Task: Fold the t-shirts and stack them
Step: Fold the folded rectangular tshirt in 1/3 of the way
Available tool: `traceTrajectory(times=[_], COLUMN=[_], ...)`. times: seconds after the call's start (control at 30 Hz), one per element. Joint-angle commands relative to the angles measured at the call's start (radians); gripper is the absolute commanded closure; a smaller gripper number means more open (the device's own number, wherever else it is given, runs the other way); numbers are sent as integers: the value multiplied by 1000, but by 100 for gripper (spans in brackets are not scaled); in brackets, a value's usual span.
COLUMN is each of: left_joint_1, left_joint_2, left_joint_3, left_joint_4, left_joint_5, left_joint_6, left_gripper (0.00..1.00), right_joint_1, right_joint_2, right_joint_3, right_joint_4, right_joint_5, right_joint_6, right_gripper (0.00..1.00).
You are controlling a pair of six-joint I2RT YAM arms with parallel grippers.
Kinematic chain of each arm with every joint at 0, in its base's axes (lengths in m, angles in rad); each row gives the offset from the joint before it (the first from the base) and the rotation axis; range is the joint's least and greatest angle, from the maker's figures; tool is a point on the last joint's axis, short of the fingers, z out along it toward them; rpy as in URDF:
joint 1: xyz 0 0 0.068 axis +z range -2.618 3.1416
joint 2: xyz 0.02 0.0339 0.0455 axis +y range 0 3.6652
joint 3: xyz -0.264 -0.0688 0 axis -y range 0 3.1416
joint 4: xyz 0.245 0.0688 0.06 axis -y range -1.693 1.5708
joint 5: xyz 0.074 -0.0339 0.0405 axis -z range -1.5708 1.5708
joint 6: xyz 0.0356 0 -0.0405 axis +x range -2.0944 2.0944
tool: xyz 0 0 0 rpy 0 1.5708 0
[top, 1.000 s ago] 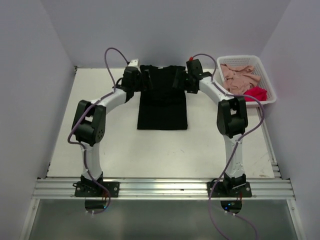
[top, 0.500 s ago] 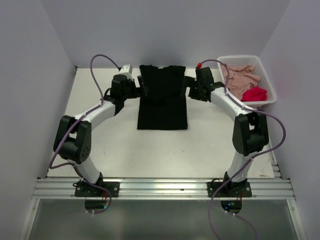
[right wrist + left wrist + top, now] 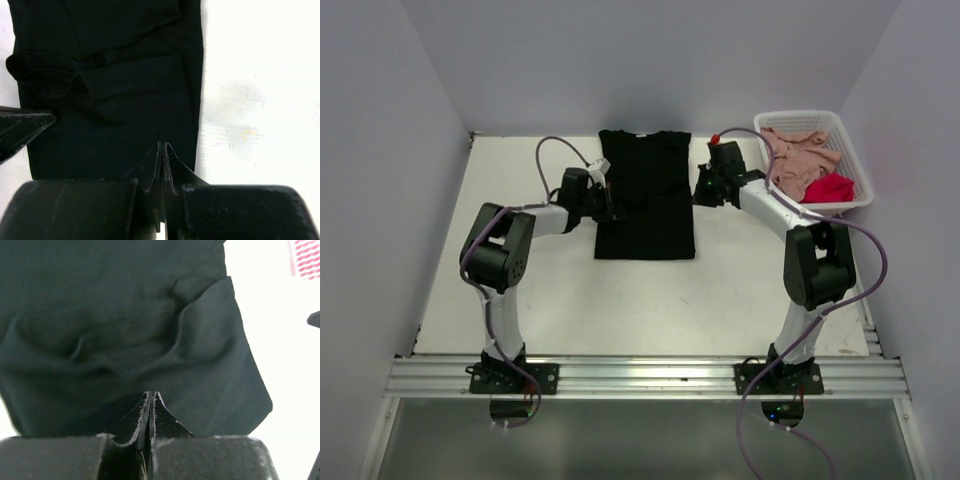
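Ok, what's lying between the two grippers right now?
The black t-shirt, lying flat, fills the stretch between the left gripper and the right gripper, which sit at its side edges. The top view shows it.

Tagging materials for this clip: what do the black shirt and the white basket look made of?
Black shirt: soft matte cloth, probably knit, judging by its wrinkles and limp folds. Basket: likely white moulded plastic, smooth, with a rigid open lattice wall.
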Motion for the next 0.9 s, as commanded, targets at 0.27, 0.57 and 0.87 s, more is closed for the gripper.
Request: traceTrajectory(times=[0.27,0.57,0.87], left_joint_1=[45,69,106], left_joint_2=[156,205,175], left_joint_3=[189,252,250], left_joint_4=[113,154,319], left_joint_5=[62,61,123], left_joint_6=[-64,-78,-129], left_gripper=[100,100,100], right_joint_1=[-1,-7,-7], right_joint_2=[-9,-11,-31], right_joint_3=[-28,-59,-94], right_joint_4=[33,34,40], right_joint_5=[13,13,16], right_joint_6=[-13,-21,-23], right_gripper=[100,100,100])
